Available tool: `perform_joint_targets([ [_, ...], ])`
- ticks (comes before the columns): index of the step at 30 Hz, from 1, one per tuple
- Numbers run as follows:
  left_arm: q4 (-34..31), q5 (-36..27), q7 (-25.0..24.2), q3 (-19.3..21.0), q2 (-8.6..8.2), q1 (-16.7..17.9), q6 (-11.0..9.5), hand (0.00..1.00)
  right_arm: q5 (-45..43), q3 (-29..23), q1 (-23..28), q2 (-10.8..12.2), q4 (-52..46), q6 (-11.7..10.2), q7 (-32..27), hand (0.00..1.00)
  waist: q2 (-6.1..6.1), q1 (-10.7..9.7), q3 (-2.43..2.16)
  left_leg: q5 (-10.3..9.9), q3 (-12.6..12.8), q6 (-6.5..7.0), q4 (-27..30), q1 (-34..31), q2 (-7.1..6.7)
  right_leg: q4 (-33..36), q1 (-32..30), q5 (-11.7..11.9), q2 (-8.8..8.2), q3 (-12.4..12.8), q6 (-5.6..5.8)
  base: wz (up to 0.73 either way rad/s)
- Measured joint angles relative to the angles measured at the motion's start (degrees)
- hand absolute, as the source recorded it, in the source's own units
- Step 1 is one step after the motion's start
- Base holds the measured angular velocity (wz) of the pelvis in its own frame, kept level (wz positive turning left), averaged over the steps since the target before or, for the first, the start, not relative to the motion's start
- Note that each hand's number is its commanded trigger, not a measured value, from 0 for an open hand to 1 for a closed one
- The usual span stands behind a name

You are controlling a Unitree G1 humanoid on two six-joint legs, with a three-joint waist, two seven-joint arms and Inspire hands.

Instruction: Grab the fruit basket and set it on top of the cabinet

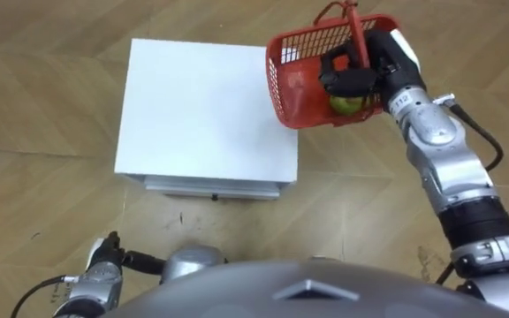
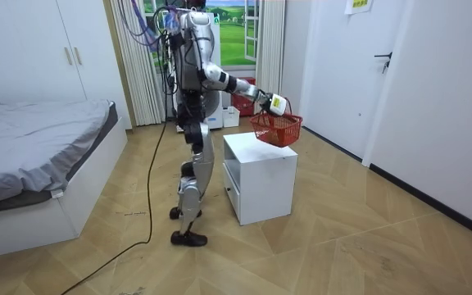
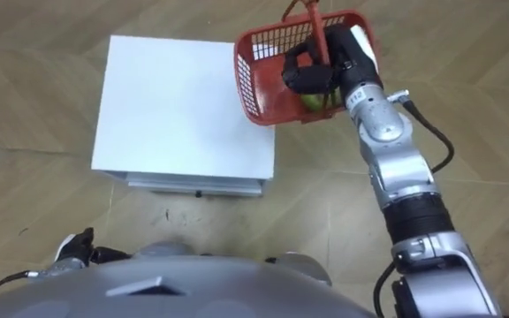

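Red fruit basket (image 1: 294,84) hangs clasped in the raised right robot hand (image 1: 353,75).

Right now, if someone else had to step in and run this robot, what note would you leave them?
Right robot hand: shut on the upright handle of the red plastic mesh basket.
Left robot hand: low at the robot's side, idle.
Basket: held tilted above the far right corner of the white box-shaped cabinet, and it appears clear of the top. A round green fruit lies inside.
Done: the basket is grasped and looks lifted.
Left: probably setting it down and letting go.
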Motion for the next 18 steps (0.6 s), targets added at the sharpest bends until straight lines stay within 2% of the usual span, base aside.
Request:
perform_joint_targets([
  [1,0.18,1.61,-0.59,-0.29,0.36,-0.38,0.07,0.00,0.49,-0.20,-0.46,0.71,0.20,0.08,-0.11,1.00,-2.46,-0.22,0.61,-1.67,2.68,-1.85,2.23,-5.01,-1.59,-2.21,0.61,0.02,-1.51,4.09,-0.03,0.70],
  [2,0.12,2.49,-0.80,-0.89,0.35,-0.93,0.20,0.00,0.56,-0.48,-0.62,0.53,0.33,0.08,-0.16,1.00,-2.87,-0.35,0.48,-0.93,3.53,-1.59,0.16,-7.79,-2.34,-2.91,0.31,0.01,-2.03,5.14,-0.01,0.99],
  [3,-0.68,4.01,-0.94,-3.21,0.30,-1.51,0.55,0.00,0.47,-1.32,-1.74,-0.25,1.61,0.28,-0.64,1.00,-2.78,0.13,0.50,7.13,5.08,0.23,-3.41,-13.06,-2.02,-2.41,-0.86,-0.85,-2.11,5.22,1.35,0.72],
  [4,-0.82,5.28,-0.95,-4.44,0.79,-0.79,1.12,0.00,-0.07,-1.04,-3.07,0.56,4.58,0.77,-0.85,1.00,-4.07,1.37,0.35,7.65,7.39,1.51,-1.63,-13.89,-2.18,-1.60,-1.32,-2.18,-2.95,4.30,3.23,0.48],
  [5,-0.55,5.66,-0.98,-4.72,0.75,-0.72,1.69,0.00,-0.20,-0.86,-3.45,1.10,5.31,1.14,-0.70,1.00,-4.01,1.94,0.43,7.65,7.22,1.52,-1.29,-13.79,-2.20,-1.72,-1.64,-2.34,-2.97,3.21,3.57,0.11],
  [6,-0.38,5.67,-1.01,-5.31,0.55,-0.39,2.78,0.00,-0.27,0.20,-3.75,1.51,5.69,1.32,-0.66,1.00,-3.17,3.03,0.65,7.65,6.21,1.53,-0.59,-13.71,-2.00,-1.98,-1.67,-2.49,-2.66,1.11,3.78,0.14],
  [7,-0.12,5.66,-1.02,-5.39,0.44,-0.29,3.18,0.00,-0.13,1.31,-4.08,1.50,5.86,1.29,-0.66,1.00,-2.04,3.54,0.71,7.63,5.12,1.51,-0.52,-13.39,-1.75,-2.61,-2.42,-2.36,-2.09,0.73,3.64,0.18],
  [8,0.17,5.66,-1.02,-5.34,0.44,-0.46,3.33,0.00,-0.13,1.61,-4.19,1.50,5.95,1.29,-0.68,1.00,-1.63,3.66,0.76,7.63,4.91,1.50,-0.53,-13.24,-1.80,-3.17,-2.84,-1.96,-2.07,0.52,3.28,0.30],
  [9,0.88,6.02,-1.02,-5.24,0.75,-1.00,3.42,0.00,-0.05,2.18,-4.32,1.50,6.48,1.27,-0.75,1.00,-1.40,3.64,0.80,7.59,4.94,1.49,-0.65,-12.87,-2.48,-4.07,-3.80,0.29,-2.57,0.67,3.30,0.42],
  [10,1.54,6.18,-0.97,-5.11,0.95,-1.40,3.40,0.00,0.22,2.87,-4.40,1.48,7.75,1.20,-0.79,1.00,-1.18,3.65,0.68,7.53,4.77,1.52,-0.97,-12.38,-3.14,-3.25,-4.38,-0.15,-3.21,0.27,2.90,0.35],
  [13,1.71,6.31,-1.10,-4.85,0.38,-1.43,3.21,0.00,1.20,4.58,-6.09,1.57,11.39,1.23,-0.61,1.00,-0.24,4.39,0.57,7.52,4.62,1.49,-1.82,-12.07,-2.77,-2.84,-4.46,-0.26,-2.87,-0.24,2.56,-0.04],
  [18,1.23,8.38,-1.74,-4.44,-0.80,-1.27,3.91,0.00,4.99,4.92,-6.20,1.59,14.17,2.02,-0.44,1.00,-0.25,4.34,0.50,6.86,4.45,1.12,-2.06,-12.98,-1.86,-2.12,-5.74,0.11,-1.74,-1.48,1.64,-0.02],
])
